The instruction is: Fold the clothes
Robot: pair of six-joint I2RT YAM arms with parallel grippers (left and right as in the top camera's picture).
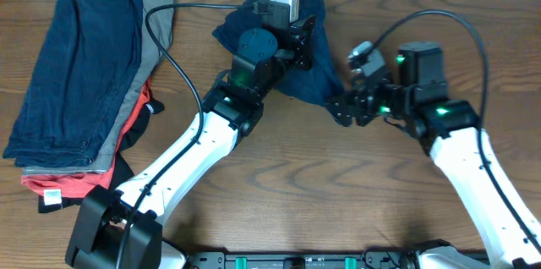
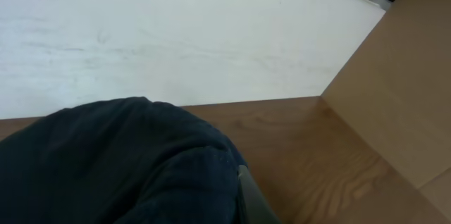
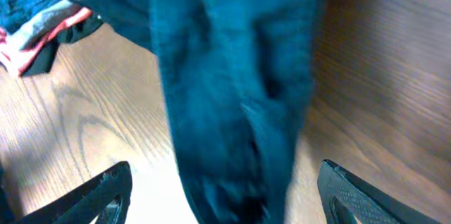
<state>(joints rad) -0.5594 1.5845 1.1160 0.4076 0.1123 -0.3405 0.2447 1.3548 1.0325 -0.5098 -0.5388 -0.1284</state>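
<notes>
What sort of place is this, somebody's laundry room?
More likely a robotics lab or test bench: a white left arm and right arm with trailing cables work at a wooden table by a plain white wall, with a pile of clothes and one dark blue garment to practise on.

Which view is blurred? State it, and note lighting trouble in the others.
Right wrist: the navy garment is smeared with blur, its weave lost. Left wrist: the same garment sits too close, dark and soft, against a bright, washed-out wall. Overhead: sharp except for the blurred right arm, and evenly lit, no glare on the table.
</notes>
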